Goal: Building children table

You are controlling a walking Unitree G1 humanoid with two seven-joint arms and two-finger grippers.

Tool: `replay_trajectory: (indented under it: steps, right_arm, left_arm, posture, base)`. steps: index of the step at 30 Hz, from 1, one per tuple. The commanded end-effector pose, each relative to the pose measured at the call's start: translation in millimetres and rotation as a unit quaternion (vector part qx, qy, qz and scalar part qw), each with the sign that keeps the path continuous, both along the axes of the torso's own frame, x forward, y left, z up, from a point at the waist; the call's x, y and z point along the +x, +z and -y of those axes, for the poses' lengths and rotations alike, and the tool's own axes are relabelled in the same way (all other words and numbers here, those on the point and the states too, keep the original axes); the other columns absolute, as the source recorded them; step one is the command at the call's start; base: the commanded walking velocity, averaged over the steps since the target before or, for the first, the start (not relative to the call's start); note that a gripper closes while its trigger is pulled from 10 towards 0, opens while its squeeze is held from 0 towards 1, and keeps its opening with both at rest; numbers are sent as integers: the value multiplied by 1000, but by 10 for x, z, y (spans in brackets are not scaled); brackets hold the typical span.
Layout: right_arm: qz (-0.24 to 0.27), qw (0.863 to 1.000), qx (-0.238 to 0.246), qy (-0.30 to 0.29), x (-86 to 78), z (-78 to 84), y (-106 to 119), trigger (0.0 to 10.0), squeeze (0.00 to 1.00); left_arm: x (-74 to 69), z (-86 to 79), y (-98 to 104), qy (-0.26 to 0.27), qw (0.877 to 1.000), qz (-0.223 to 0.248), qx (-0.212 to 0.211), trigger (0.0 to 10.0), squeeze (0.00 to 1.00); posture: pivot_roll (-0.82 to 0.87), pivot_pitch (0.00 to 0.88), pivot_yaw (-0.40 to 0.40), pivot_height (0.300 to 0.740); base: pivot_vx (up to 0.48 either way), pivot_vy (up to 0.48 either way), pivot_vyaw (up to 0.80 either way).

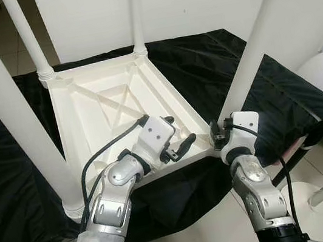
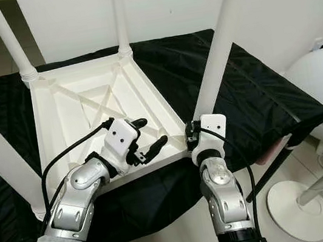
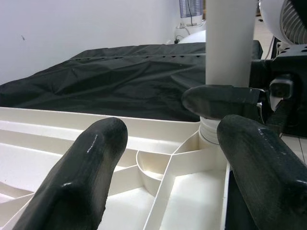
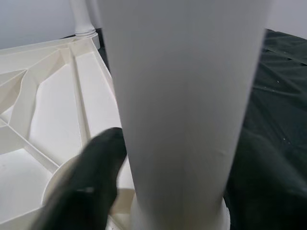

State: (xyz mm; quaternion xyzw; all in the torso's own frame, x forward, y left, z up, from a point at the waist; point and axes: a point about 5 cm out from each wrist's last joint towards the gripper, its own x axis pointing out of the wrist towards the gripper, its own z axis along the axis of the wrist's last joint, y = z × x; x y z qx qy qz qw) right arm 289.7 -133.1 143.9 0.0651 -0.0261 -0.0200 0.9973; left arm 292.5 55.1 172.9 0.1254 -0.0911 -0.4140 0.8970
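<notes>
Right gripper (image 1: 216, 134) around table leg (image 1: 259, 38).

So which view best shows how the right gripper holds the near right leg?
Right wrist view: the table leg stands close between the black fingers. Both eye views show the right gripper at the leg's base, fingers mostly hidden.

Table (image 1: 87, 117): white plastic, smooth, slight sheen.
Legs (image 1: 259, 38): white plastic, smooth, matt.
Cloth (image 1: 214, 63): black fabric, creased, faint sheen.
Arms (image 1: 110, 206): silver metal, glossy.
Fingers (image 3: 76, 177): black, slight sheen, slightly textured.
Floor (image 1: 210, 236): glossy tile.
</notes>
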Motion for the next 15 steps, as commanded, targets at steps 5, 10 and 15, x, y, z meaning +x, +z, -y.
replay_trajectory:
  steps: [5,10,15]
  right_arm:
    - [1,999,31,13,-66,-23,-33,10000,1000]
    - [-3,999,4,38,-109,130,-110,10000,1000]
    - [-3,997,-8,73,-119,223,-155,10000,1000]
  left_arm:
    - [50,-20,17,46,999,11,-7,10000,0]
    - [54,-24,16,50,999,13,-6,10000,0]
    - [61,-30,19,52,999,13,-6,10000,0]
  posture:
    - [-74,36,-34,740]
    - [-71,33,-39,740]
    - [-69,31,-39,740]
  base:
    - [0,0,0]
    - [0,0,0]
    - [0,0,0]
